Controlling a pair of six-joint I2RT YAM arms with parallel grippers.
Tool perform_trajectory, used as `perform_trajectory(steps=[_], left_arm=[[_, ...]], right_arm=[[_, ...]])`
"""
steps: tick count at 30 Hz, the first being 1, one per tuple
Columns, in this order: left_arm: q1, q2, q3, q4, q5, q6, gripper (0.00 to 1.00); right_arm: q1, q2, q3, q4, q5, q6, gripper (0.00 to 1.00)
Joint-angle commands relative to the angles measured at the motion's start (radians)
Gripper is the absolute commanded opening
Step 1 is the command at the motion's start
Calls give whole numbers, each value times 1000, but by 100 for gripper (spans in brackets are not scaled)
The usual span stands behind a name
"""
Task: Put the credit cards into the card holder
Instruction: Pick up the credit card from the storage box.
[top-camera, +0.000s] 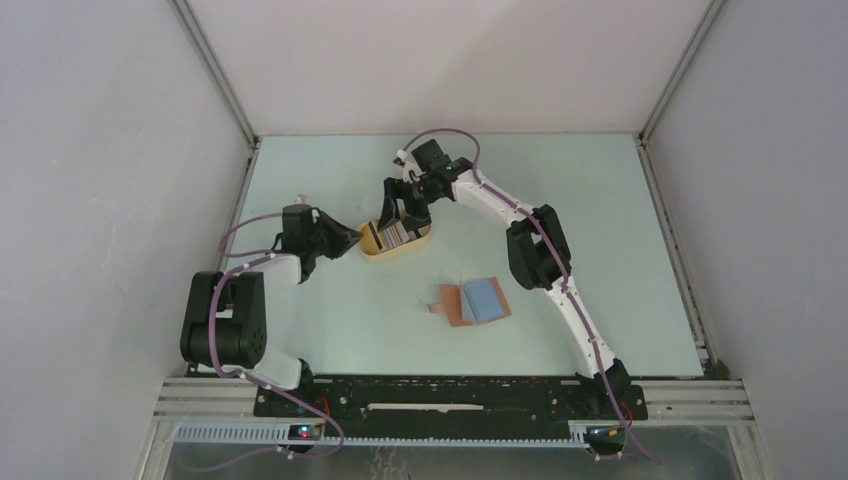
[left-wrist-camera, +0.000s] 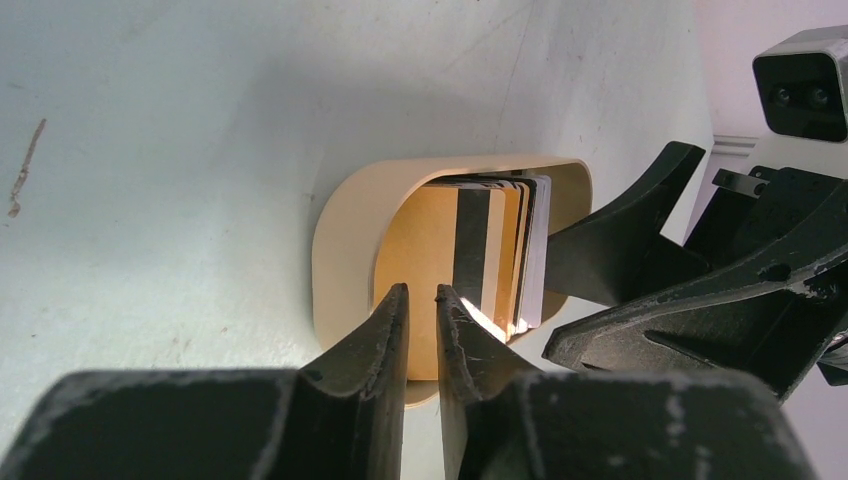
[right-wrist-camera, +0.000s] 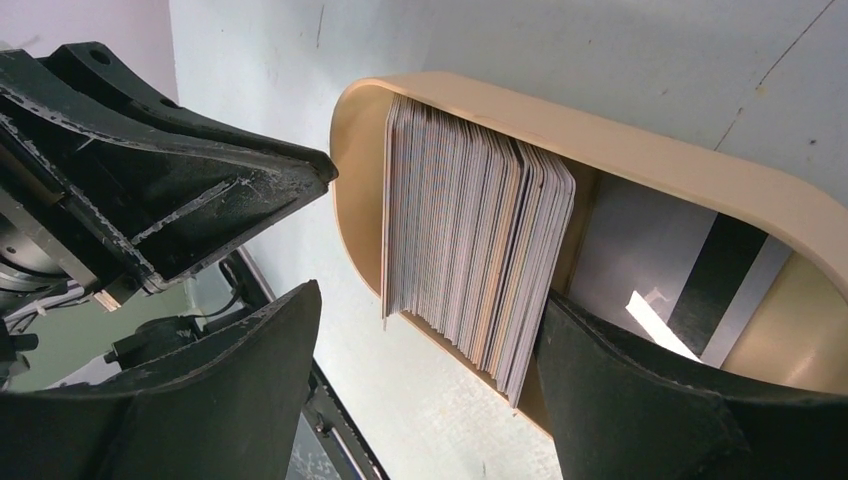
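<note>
A stack of credit cards (right-wrist-camera: 470, 240) stands on edge in an oval tan tray (right-wrist-camera: 650, 160). My right gripper (right-wrist-camera: 428, 300) is open and straddles the stack. One finger is inside the tray against the cards and the other is outside the tray, well apart from them. One more card with a black stripe (right-wrist-camera: 700, 290) lies on the tray floor. My left gripper (left-wrist-camera: 421, 290) is shut and empty by the tray's left end wall (left-wrist-camera: 340, 250). The reddish-brown card holder (top-camera: 455, 305) lies open nearer the arm bases, a blue-grey card (top-camera: 485, 298) on it.
In the top view the tray (top-camera: 420, 240) sits mid-table with both grippers crowded at it, the left gripper (top-camera: 355, 240) at its left end and the right gripper (top-camera: 403, 215) above it. White walls enclose the pale green tabletop (top-camera: 600, 200).
</note>
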Motion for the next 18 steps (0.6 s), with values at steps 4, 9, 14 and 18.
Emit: perform_trajectory(steps=[4,9,14,18], left_arm=[[-7,1,70,12,23,28,20],[-7,-2,67,12,22,29,20],[-7,-5,67,11,23,31,20],[-7,-4,67,12,23,33,20]], right_arm=[[-3,-2,25,0,-71,-1,82],[-15,-25,15,-1,-77,-12,77],[-28,-35,6,0,-80,-12,73],[-38,-33,1,1,-88,-11,69]])
